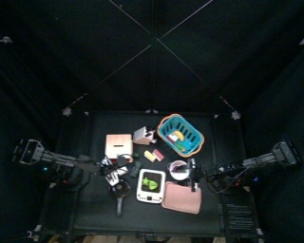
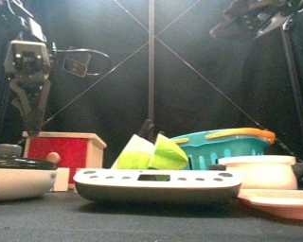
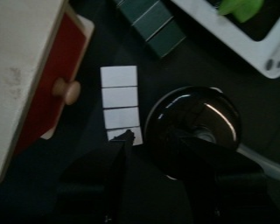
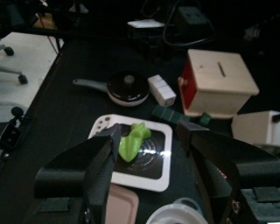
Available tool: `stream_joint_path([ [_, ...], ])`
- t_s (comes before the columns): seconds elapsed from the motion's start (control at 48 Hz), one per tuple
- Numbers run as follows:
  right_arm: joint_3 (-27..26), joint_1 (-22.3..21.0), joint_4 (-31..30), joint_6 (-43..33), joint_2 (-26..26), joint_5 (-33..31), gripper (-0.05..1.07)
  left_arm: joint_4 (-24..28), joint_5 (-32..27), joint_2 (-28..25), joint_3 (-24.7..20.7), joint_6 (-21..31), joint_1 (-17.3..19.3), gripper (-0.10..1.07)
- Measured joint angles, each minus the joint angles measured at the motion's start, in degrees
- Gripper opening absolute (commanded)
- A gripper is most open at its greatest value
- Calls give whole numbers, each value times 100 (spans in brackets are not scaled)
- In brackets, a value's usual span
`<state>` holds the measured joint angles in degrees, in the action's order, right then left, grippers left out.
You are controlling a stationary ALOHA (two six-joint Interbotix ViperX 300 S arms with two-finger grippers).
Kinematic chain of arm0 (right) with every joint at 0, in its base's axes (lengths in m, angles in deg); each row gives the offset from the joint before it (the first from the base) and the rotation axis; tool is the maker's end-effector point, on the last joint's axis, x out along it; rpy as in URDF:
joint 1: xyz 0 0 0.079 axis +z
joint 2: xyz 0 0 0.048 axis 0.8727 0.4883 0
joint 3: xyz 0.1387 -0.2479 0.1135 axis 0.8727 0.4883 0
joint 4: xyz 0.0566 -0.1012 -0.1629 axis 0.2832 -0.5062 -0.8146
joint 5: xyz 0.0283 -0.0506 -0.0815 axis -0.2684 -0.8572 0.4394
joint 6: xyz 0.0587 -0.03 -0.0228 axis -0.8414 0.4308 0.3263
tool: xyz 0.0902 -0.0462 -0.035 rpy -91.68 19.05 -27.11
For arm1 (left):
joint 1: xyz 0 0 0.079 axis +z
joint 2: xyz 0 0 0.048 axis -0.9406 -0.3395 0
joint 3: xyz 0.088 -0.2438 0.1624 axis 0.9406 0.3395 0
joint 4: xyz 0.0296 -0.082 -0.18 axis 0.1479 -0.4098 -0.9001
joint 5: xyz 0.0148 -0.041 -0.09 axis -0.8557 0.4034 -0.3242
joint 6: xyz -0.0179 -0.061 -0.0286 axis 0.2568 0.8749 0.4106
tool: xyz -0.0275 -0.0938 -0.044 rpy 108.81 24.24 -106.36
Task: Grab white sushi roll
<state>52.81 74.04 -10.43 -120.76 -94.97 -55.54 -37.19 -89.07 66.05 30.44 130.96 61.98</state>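
Note:
The white sushi roll is a short row of white squares lying flat between the red-sided wooden box and the black pan lid. In the left wrist view my left gripper is open well above the table. One fingertip is over the roll's near end and the other is over the lid. The front view shows it hanging over the box. The roll also shows in the right wrist view beside the pan. My right gripper is open and holds nothing, back from the white scale.
A dark green strip lies past the roll. The white scale carries a green piece. A teal basket, a white bowl and a pink plate stand on the right half. The wooden box stands at the back left.

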Motion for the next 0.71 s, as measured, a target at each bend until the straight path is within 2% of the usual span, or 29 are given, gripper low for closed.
stream_joint_path([
  [0.146,202,26,387,18,0,97,89,519,-53,-255,0,466,0,79],
  [0.271,334,44,571,18,-9,114,89,773,-53,-396,26,633,0,79],
  [0.396,387,44,668,18,-9,123,89,809,-9,-536,53,677,0,81],
  [0.708,457,44,747,18,44,132,89,773,501,-844,79,738,9,100],
])
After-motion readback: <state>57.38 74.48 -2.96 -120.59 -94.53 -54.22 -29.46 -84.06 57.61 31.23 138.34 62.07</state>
